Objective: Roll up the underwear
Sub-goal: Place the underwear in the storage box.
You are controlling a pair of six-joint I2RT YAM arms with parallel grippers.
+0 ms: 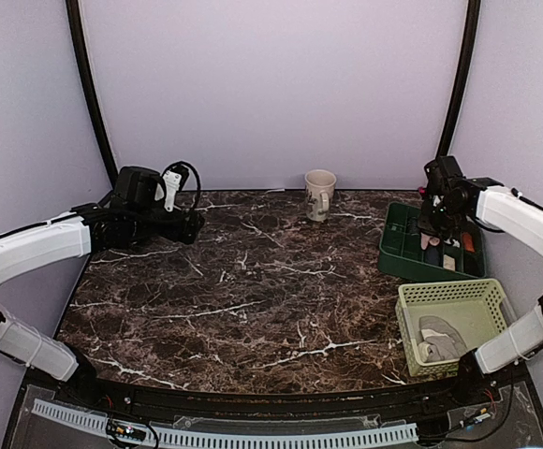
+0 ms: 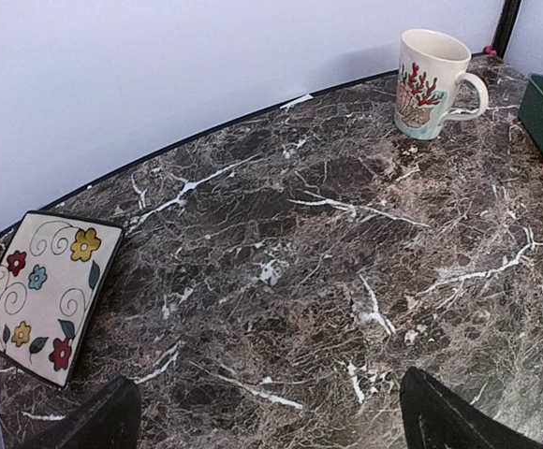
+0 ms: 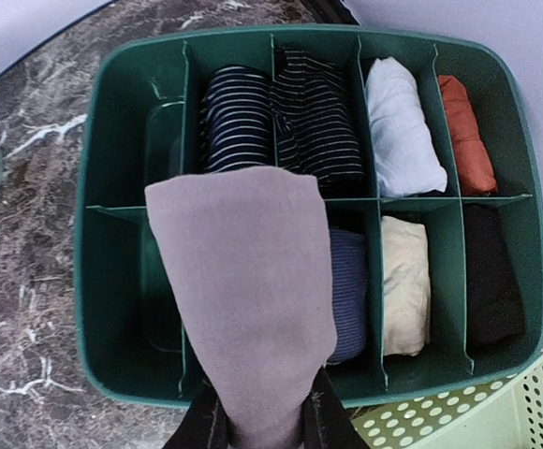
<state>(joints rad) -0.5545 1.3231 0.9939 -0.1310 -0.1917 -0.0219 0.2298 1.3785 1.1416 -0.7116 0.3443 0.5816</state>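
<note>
Right gripper (image 3: 262, 423) clamping pink underwear (image 3: 243, 281), left gripper (image 2: 273, 419) wide, marble table (image 1: 253, 299), lilac walls (image 1: 271, 84)

Table (image 1: 253, 299): dark brown marble-look top, white veins, fills middle of top view; near edge curved, black rim. Back wall (image 1: 271, 84): plain pale lavender, upper centre. Left wall (image 1: 19, 112), right wall (image 1: 534, 103): same colour. Black strut (image 1: 89, 89) upper left, second black strut (image 1: 462, 79) upper right, both at corners where walls meet. White slotted strip (image 1: 253, 437) along bottom of frame. Light soft, even.
</note>
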